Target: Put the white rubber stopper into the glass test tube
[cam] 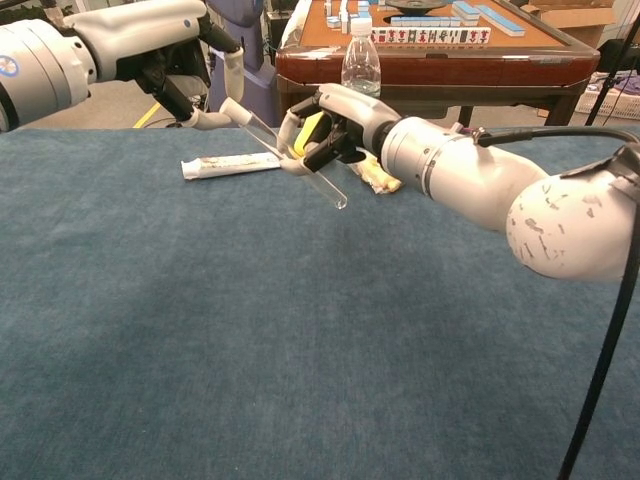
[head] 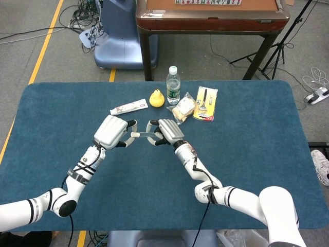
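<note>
Fingers, left hand (cam: 185, 75): pinching the mouth end of the glass test tube (cam: 290, 160), where a white rubber stopper (cam: 231, 108) sits at the opening.
Fingers, right hand (cam: 325, 125): curled around the tube's middle.
Tube pose: tilted, closed end down toward the camera, held clear above the bench (head: 247, 154).
Seating: cannot tell how deep the stopper is in.
Rear clutter: toothpaste tube (head: 129, 107), yellow pear-shaped toy (head: 157, 98), water bottle (head: 173, 85), snack bag (head: 183, 108), carded tool pack (head: 205, 103), all grouped near the far edge, just behind the hands.
Open room: bare blue surface in front of the hands and out to both side edges.
</note>
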